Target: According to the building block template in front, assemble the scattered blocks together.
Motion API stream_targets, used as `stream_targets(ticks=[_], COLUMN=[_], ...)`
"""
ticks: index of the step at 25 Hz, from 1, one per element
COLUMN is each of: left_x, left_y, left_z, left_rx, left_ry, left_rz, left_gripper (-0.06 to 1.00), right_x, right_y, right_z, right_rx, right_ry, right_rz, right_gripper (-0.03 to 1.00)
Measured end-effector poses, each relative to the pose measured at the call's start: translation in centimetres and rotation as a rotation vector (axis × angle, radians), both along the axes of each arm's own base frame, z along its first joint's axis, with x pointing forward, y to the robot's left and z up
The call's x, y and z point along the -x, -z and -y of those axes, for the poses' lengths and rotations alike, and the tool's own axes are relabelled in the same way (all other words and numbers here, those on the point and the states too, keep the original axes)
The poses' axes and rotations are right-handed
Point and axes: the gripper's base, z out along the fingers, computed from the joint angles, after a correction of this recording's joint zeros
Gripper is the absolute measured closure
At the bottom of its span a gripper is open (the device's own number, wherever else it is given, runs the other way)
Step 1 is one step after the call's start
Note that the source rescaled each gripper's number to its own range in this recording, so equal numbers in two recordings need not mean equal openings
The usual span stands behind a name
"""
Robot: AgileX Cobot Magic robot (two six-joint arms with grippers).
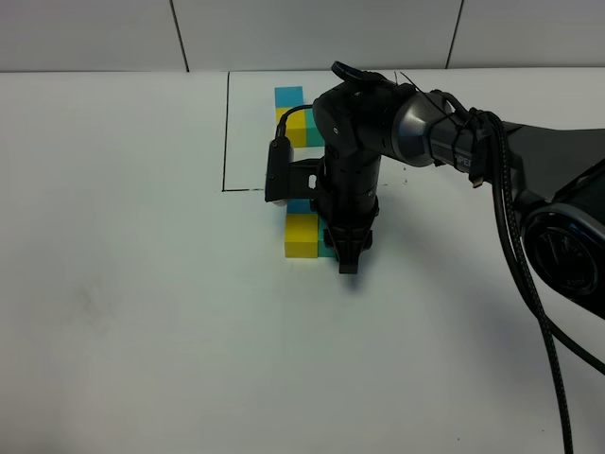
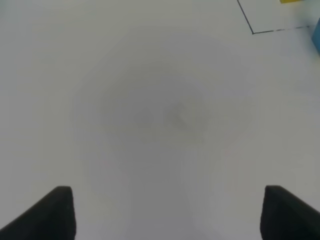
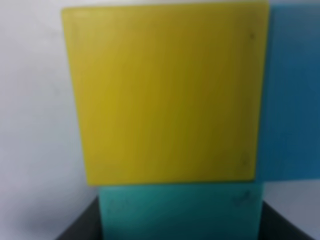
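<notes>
The building block template [image 1: 227,132] is a black-line frame at the back holding a blue cube, a yellow cube and a teal cube, partly hidden by my right arm. The scattered blocks lie joined just in front of the frame: the yellow block [image 1: 301,235], the blue block [image 1: 299,206] behind it, and the teal-green block [image 1: 326,250] beside the yellow one. My right gripper [image 1: 346,253] points down, shut on the teal-green block [image 3: 180,210], which touches the yellow block [image 3: 165,95]; the blue block [image 3: 292,95] adjoins the yellow. My left gripper [image 2: 170,210] is open over bare table.
The white table [image 1: 123,284] spreads around the blocks. The left wrist view shows the frame's corner line [image 2: 253,32], a sliver of yellow [image 2: 290,1] and a blue edge [image 2: 317,40]. My right arm and its cables [image 1: 510,208] cross the right side.
</notes>
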Motion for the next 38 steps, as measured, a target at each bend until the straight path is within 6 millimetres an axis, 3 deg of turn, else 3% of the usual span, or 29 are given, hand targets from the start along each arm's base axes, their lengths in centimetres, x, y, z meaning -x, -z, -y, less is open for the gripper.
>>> stream_targets(ticks=[10,12,18,21,24,28,34,38], left_x=[0.0,0.0,0.0,0.0,0.0,0.0,0.0,0.0], left_y=[0.0,0.0,0.0,0.0,0.0,0.0,0.0,0.0], left_z=[0.0,0.0,0.0,0.0,0.0,0.0,0.0,0.0], left_rx=[0.002,0.001,0.0,0.0,0.0,0.0,0.0,0.0], left_ry=[-0.001,0.0,-0.001,-0.001,-0.001,-0.001,-0.001,-0.001], left_rz=[0.0,0.0,0.0,0.0,0.0,0.0,0.0,0.0], left_gripper=[0.08,0.08,0.08,0.08,0.08,0.08,0.08,0.08], right_x=[-0.1,-0.1,0.0,0.0,-0.4,-2.1,-4.8,-5.1], right_y=[-0.2,-0.7,-4.1,-6.1,-7.5,-9.3,-10.1,-10.7], right_z=[0.3,0.3,0.5,0.8,1.6,4.1,10.6,14.2], right_rx=[0.028,0.031,0.003,-0.015,-0.064,-0.165,-0.197,-0.205], right_ry=[-0.014,-0.018,-0.015,0.032,0.159,0.403,0.698,0.844], right_rz=[0.011,0.024,0.091,0.13,0.158,0.206,0.227,0.23], right_gripper=[0.92,0.8,0.25,0.11,0.08,0.08,0.08,0.08])
